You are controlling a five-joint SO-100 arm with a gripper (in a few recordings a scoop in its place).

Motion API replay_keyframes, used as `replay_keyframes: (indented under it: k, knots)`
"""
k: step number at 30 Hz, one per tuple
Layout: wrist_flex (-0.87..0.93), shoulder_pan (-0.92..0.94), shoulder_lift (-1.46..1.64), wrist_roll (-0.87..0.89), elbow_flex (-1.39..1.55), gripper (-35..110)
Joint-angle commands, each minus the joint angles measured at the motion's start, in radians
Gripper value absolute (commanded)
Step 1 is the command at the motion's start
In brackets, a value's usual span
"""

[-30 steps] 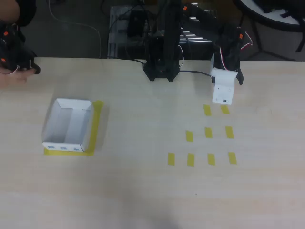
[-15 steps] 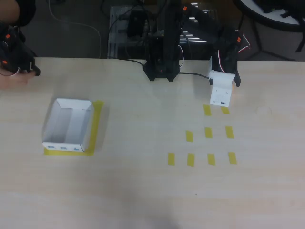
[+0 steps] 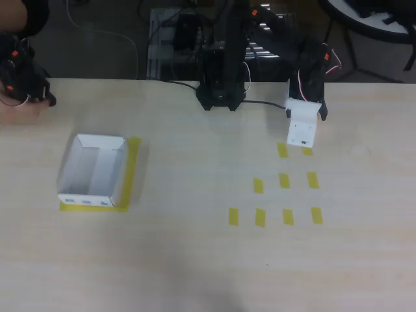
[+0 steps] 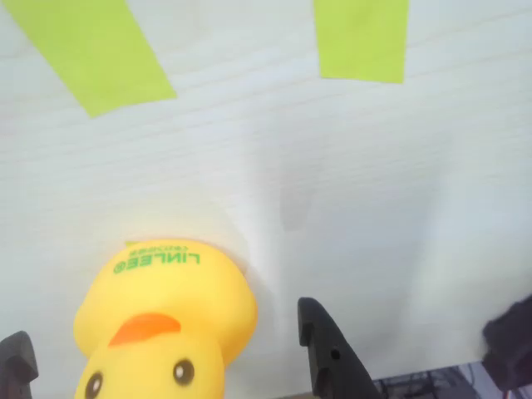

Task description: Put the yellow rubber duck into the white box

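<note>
In the wrist view we see the gripper (image 4: 166, 353) spread wide around the yellow rubber duck (image 4: 162, 320), seemingly untouched. Yellow tape strips (image 4: 87, 50) lie beyond it. The white box (image 3: 94, 170) sits well apart overhead.

Overhead view evenly lit, soft, slightly grainy; white box (image 3: 94, 172) casts faint shadow rightward. Wrist view overexposed, table (image 4: 374, 183) washed pale, yellow rubber duck (image 4: 162, 320) close and slightly soft, 2 tape strips (image 4: 359, 37) sharp.

Yellow tape rectangles (image 3: 284, 181) on table (image 3: 195, 260)
</note>
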Motion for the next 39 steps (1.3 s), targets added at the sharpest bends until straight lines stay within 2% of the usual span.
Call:
replay_keyframes:
  k: [1, 6, 17, 19, 30, 39]
  knots:
    - [-0.009, -0.012, 0.008, -0.002, 0.012, 40]
    - [-0.012, -0.012, -0.005, 0.017, -0.012, 15]
    - [-0.025, -0.023, -0.037, 0.028, -0.054, 6]
    - [-0.018, -0.028, -0.038, 0.049, -0.083, 0]
    - [0.209, -0.005, 0.072, 0.149, -0.448, 0]
    - [0.35, 0.178, 0.201, 0.166, -0.761, 0]
